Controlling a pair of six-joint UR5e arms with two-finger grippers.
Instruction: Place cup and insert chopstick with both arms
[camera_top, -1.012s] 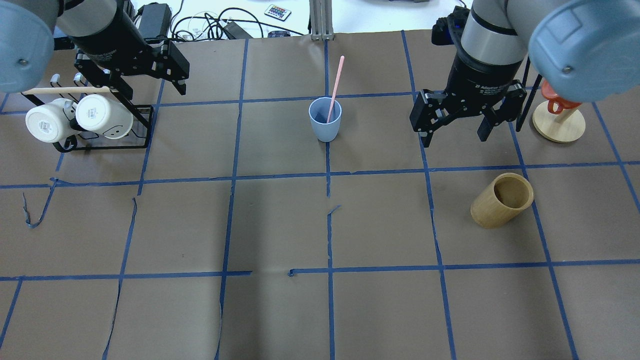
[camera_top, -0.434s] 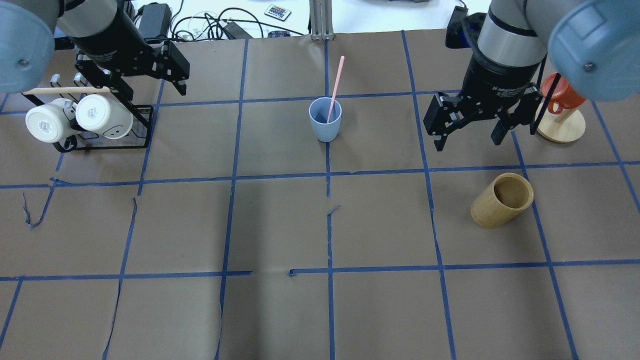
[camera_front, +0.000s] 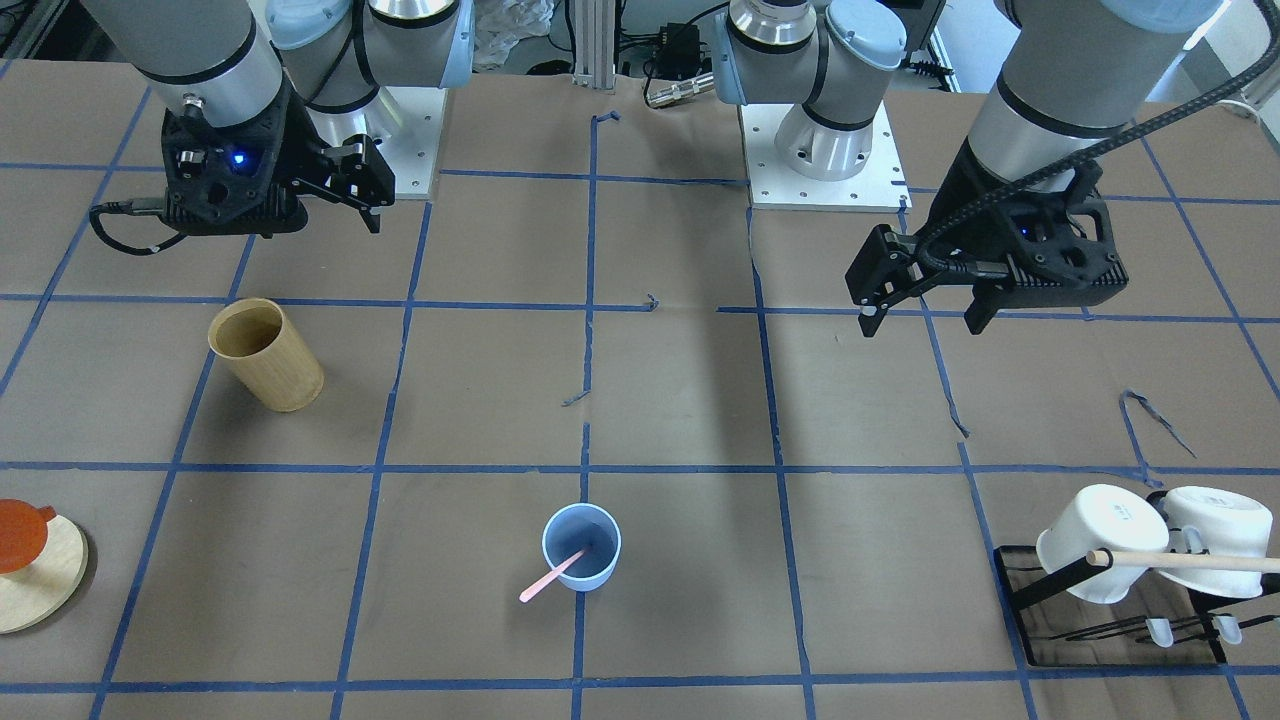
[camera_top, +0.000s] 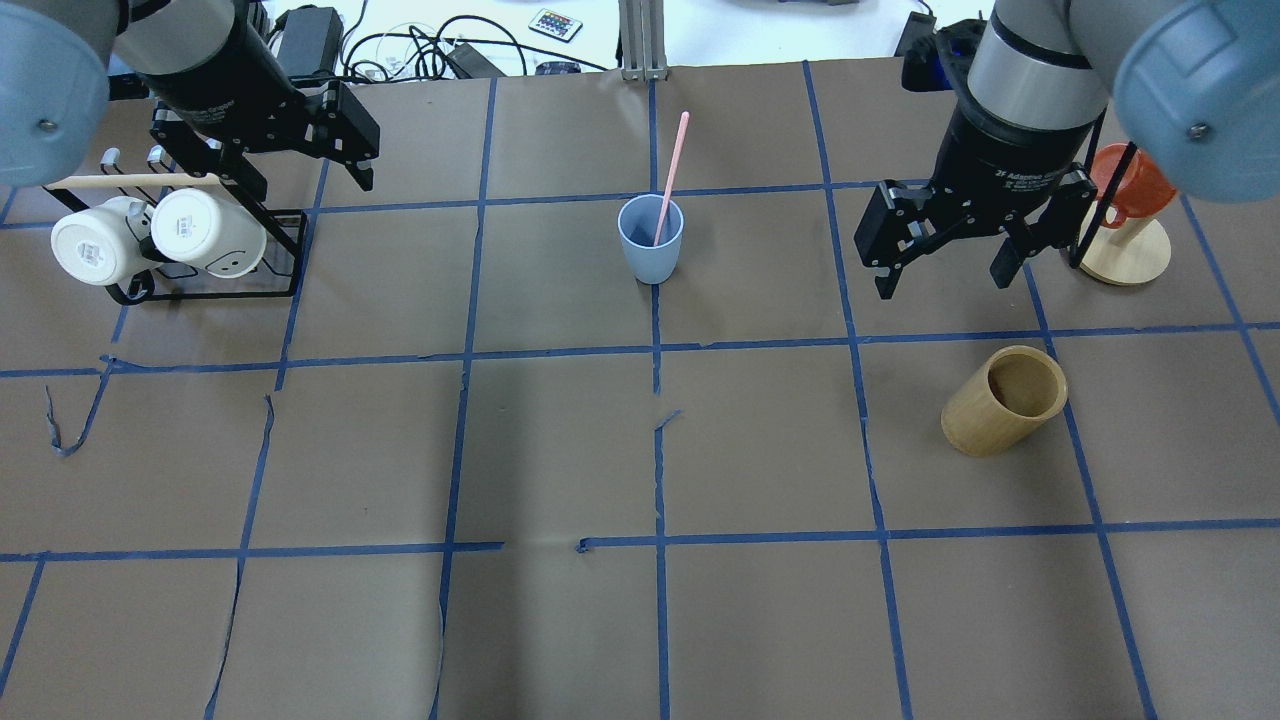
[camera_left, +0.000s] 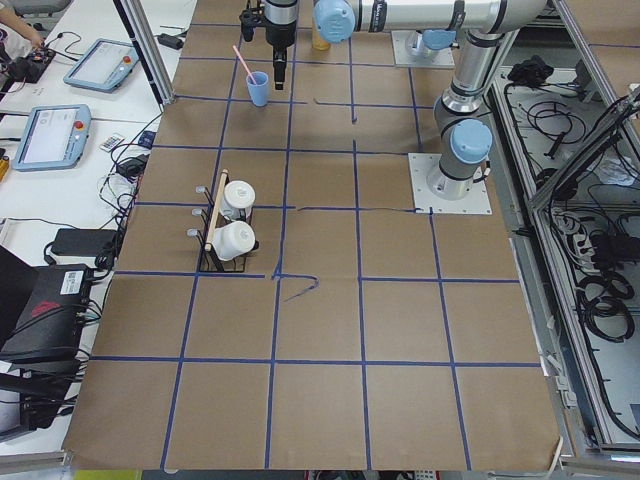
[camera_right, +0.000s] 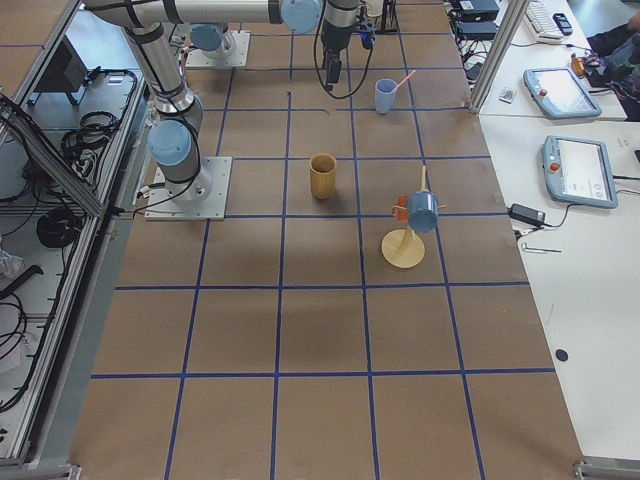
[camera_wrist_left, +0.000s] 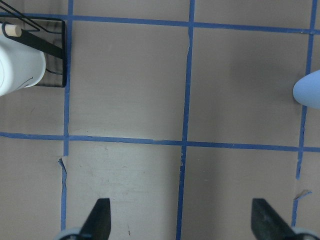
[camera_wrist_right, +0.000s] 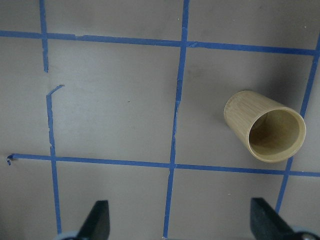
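The right claw (camera_top: 942, 284), released and empty, draws farther from the cup (camera_top: 650, 262) holding the chopstick (camera_top: 673, 165); the left claw (camera_top: 308, 182) stays spread, unmoved.

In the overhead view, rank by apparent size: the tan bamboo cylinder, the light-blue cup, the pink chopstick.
1. Tan bamboo cylinder
2. Light-blue plastic cup
3. Thin pale-pink chopstick, smallest by area, though it looks longer than the cup is tall.

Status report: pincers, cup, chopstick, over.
Left pincer open, empty. Right pincer open, empty. Chopstick leaning inside upright cup. Tan cylinder well aside, nothing blocking.
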